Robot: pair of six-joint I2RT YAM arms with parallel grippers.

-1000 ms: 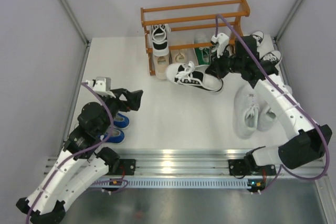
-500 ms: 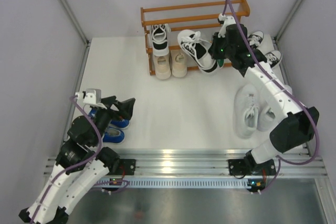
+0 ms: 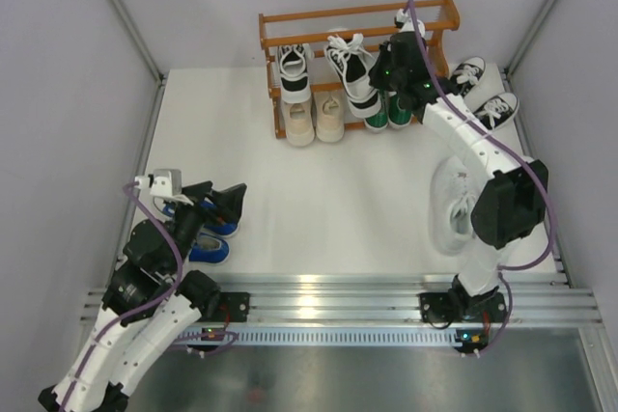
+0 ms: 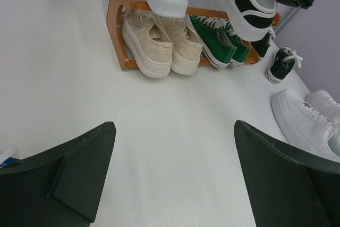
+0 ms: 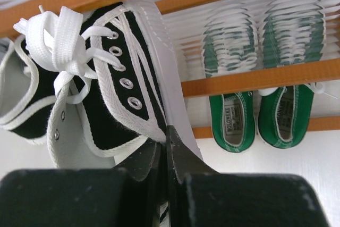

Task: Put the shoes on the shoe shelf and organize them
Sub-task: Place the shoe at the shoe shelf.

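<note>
**Right tool** (image 5: 166, 137): clamped on the rim of a black sneaker (image 5: 106, 99), pinching the canvas wall by the eyelets. I hold it at the shoe shelf (image 3: 357, 14), at 12 o'clock on the desk (image 3: 319, 200).

**Left tool** (image 4: 174, 127): fingers wide apart, nothing between them. It hangs over the 8 o'clock corner, well above the blue pair (image 3: 205, 235).

**Item in hand:** the sneaker is tilted over the middle tier, above the green pair (image 3: 386, 109). Its mate (image 3: 293, 67) sits at its 9 o'clock. I cannot tell whether the sole touches the bars yet.

**Handling, my estimate:**
- The sneaker is probably light.
- The canvas upper is soft and likely folds under a pinch.
- The white rubber sole is stiff and should resist sliding on the wood.
- A one-wall grip lets the shoe swing.
- The heel collar, or a bite across sole and upper, would hold it steadier.
- The loose white laces could catch on a bar.

**Shelved:** the beige pair (image 3: 314, 121) is on the bottom tier, at 9 o'clock of the green.

**Unshelved:** the white pair (image 3: 462, 207) is at 4 o'clock and the second black pair (image 3: 488, 92) at 2 o'clock. The blue pair is also on the desk.
</note>
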